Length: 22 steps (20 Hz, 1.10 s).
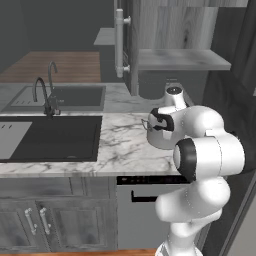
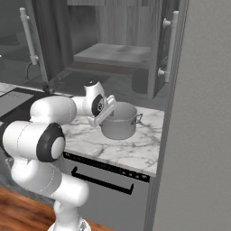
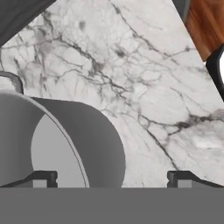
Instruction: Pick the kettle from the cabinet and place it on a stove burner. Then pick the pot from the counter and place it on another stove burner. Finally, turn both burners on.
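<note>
The wide grey pot [image 2: 119, 122] stands on the white marble counter [image 2: 131, 151] in front of the open cabinet [image 2: 113, 54]. My gripper [image 2: 103, 113] hangs open just above the pot's left rim. In the hand view the pot [image 3: 65, 144] fills the lower left, and the gripper [image 3: 111, 179] straddles its wall, with one fingertip [image 3: 43, 178] over the inside and the other over the counter [image 3: 144, 78]. From the left base view my arm hides most of the pot [image 1: 154, 141]. The kettle and the stove burners are out of view.
A sink with a faucet [image 1: 65, 97] and a flat black panel [image 1: 50, 137] lie to the left. The cabinet doors stand open, with white bar handles [image 1: 119, 42] [image 2: 170, 45]. A dark shape [image 2: 140, 81] sits under the shelf. A tall grey wall [image 2: 203, 113] stands close on the right.
</note>
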Tool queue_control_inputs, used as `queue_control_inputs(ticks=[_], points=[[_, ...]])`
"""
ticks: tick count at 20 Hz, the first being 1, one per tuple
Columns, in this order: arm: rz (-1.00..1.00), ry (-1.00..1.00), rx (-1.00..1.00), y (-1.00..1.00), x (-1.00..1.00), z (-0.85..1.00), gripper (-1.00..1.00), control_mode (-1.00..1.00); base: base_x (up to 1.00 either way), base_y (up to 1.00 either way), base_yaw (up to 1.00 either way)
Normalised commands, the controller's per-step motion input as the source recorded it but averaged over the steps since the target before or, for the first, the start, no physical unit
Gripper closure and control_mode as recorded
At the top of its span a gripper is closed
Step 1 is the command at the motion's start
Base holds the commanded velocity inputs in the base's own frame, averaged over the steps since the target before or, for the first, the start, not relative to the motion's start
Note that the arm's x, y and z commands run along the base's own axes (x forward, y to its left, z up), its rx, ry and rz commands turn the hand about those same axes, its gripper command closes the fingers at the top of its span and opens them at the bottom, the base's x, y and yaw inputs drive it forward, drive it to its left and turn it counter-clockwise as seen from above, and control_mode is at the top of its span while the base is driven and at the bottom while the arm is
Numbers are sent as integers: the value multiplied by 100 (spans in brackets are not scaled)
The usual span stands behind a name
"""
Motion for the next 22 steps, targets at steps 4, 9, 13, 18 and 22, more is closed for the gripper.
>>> queue_control_inputs(ticks=[4,9,13,18,22], points=[[0,0,4,0,17,-11,-100,-100,0,0,0],[0,0,3,0,15,-10,-100,-100,0,0,0],[0,0,3,0,15,-6,-100,-100,0,0,0],[0,0,3,0,17,-5,-100,-100,0,0,0],[0,0,3,0,20,-9,-100,-100,0,0,0]])
